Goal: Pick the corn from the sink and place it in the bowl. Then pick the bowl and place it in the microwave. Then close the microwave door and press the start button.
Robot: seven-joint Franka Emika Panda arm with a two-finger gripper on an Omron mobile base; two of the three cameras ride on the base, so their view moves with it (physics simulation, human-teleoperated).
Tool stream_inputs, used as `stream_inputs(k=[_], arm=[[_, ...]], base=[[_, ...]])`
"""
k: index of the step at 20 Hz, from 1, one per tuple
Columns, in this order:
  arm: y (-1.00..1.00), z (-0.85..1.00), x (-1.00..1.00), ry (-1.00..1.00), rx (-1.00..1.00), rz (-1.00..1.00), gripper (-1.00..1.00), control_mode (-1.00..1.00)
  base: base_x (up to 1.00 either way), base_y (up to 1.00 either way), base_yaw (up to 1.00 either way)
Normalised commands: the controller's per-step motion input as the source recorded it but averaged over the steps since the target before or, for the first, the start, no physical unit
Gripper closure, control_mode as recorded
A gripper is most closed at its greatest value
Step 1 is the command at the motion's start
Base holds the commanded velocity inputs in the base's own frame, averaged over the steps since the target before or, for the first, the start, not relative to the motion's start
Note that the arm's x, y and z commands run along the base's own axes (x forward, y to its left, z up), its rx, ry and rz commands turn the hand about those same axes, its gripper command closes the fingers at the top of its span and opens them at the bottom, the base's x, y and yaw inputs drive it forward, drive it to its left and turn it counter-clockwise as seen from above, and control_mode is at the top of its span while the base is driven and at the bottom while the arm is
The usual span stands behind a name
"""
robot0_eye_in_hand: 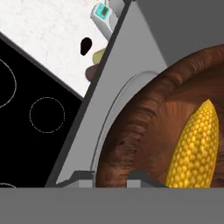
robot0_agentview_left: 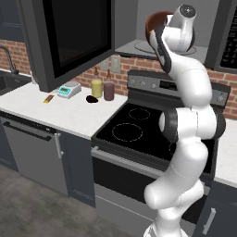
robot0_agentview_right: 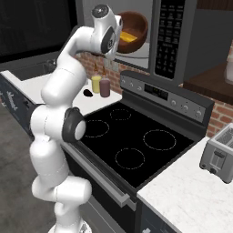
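Reddish-brown wooden bowl (robot0_eye_in_hand: 144, 131) with yellow corn cob (robot0_eye_in_hand: 194, 146), over grey microwave (robot0_agentview_right: 182, 41) floor, rigid, lightish; my gripper (robot0_eye_in_hand: 110, 177) narrowly pinches its rim.

The white arm (robot0_agentview_left: 192, 129) is raised high from the base and bent over at the wrist. The gripper (robot0_eye_in_hand: 112, 177) is seen with its finger tips narrowly parted, closed on the bowl (robot0_eye_in_hand: 144, 127) rim.

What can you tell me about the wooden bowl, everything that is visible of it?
The bowl is round, deep and reddish-brown, with a wood-like grain and smooth curved sides. It sits tilted inside the open microwave, over the round turntable. The yellow corn lies inside it against the wall. In the hand view the dark fingers straddle its rim, apparently gripping it.
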Motion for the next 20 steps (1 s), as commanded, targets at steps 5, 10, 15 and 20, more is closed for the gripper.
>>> stream_inputs(k=[5,10,15,20], arm=[[0.00,-0.06,0.27,0.02,0.00,0.00,1.00,-1.00],[0.00,-0.15,0.21,0.00,0.00,0.00,1.00,-1.00],[0.00,-0.17,0.13,0.00,0.00,0.00,1.00,-1.00],[-0.01,-0.31,0.00,0.00,0.00,0.00,1.00,-1.00]], base=[[0.00,0.00,0.00],[0.00,0.00,0.00],[0.00,0.00,0.00],[0.00,0.00,0.00]])
